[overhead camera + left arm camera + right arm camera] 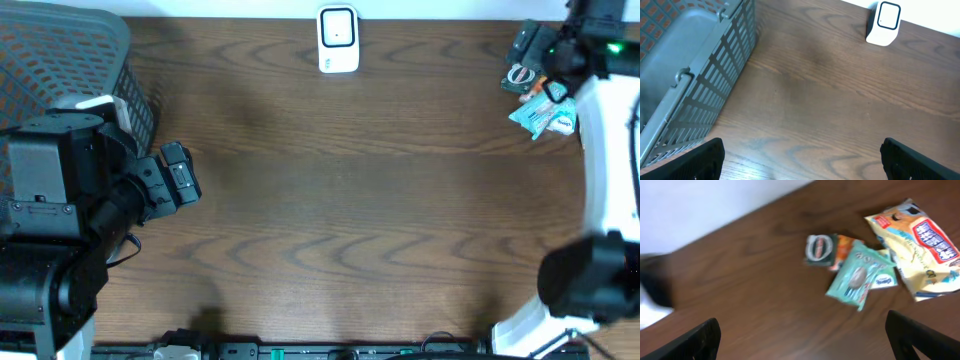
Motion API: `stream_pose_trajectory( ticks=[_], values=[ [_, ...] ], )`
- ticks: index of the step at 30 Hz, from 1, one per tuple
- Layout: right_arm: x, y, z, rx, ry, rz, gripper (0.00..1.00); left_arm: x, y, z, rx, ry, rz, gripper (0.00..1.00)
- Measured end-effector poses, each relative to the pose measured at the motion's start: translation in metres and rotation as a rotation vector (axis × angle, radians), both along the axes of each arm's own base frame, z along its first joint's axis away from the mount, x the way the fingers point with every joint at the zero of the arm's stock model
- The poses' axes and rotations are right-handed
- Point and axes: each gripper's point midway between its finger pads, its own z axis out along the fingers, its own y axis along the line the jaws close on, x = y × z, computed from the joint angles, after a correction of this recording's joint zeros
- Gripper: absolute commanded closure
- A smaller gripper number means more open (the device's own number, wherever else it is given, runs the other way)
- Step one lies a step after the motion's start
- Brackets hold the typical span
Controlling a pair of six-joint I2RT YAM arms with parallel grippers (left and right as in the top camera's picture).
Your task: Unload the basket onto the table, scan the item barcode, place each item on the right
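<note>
Near side: the left gripper [802,162] has its fingers spread out to the corners of its wrist view. The jaws are fully apart with nothing between them, over the bare brown wood-grain table [830,110]. The grey plastic mesh basket [705,85] stands just beside it, on its left, at the table's far left corner.

The right gripper [807,342] is equally wide open and grips nothing. Its wrist view is blurred. It hangs near the far right corner, with the items lying loose in a small heap on the wood ahead of it. The mint-green foil packet [857,277] is nearest and overlaps the orange packet [842,245]. The small dark packet with round white logo [819,250] touches the orange one. The cream-yellow bag with red-and-blue label [920,250] lies to the right. The print is too blurred to read.

Farthest: the white upright barcode scanner [338,40] stands at the middle of the far edge, well apart from the heap and both grippers.
</note>
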Motion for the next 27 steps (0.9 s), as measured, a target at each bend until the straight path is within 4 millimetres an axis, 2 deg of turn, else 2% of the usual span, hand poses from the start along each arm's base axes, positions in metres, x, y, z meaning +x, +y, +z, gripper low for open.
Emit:
stream_pose_trajectory(
  ticks=[1,4,10,13,17,24,27],
  values=[
    [-0.011,0.008,0.015,0.019,-0.03,0.024,0.01,0.0,0.0,0.0,0.0,0.0,0.0,0.02],
    [-0.035,0.02,0.02,0.042,-0.05,0.052,0.01,0.0,0.0,0.0,0.0,0.0,0.0,0.02],
    [-0.086,0.035,-0.002,0.064,-0.117,0.085,0.01,0.0,0.0,0.0,0.0,0.0,0.0,0.03],
    [-0.113,0.042,-0.003,0.087,-0.167,0.089,0.01,0.0,0.0,0.0,0.0,0.0,0.0,0.02],
    [-0.135,0.047,-0.002,0.106,-0.227,0.081,0.01,0.0,0.0,0.0,0.0,0.0,0.0,0.02],
    [-0.171,0.053,-0.021,0.128,-0.223,0.073,0.01,0.0,0.0,0.0,0.0,0.0,0.0,0.02],
    [-0.185,0.057,-0.021,0.143,-0.219,0.081,0.01,0.0,0.0,0.0,0.0,0.0,0.0,0.02]
  ],
)
